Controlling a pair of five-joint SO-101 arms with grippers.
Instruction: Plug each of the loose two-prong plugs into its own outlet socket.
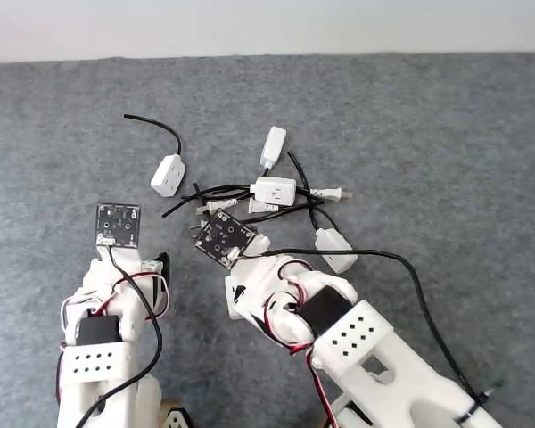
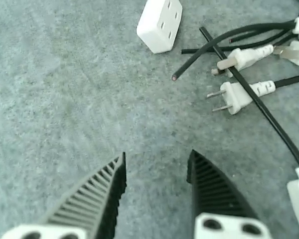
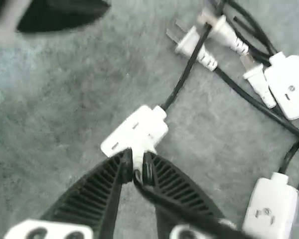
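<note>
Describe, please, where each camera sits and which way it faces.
High view: above the table, looking down on left arm and right arm.
Left wrist view: on the left arm, looking past the open left gripper at plugs.
Right wrist view: on the right arm, looking past the right gripper, shut on a plug at a socket block.
Shared: high and left wrist views show the same socket block.

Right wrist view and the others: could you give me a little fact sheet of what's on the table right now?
surface: grey carpet
left end effector: open, over bare carpet
right end effector: shut on a white plug at a white outlet block
loose plug: two prongs bare, lying beside black cables
</note>
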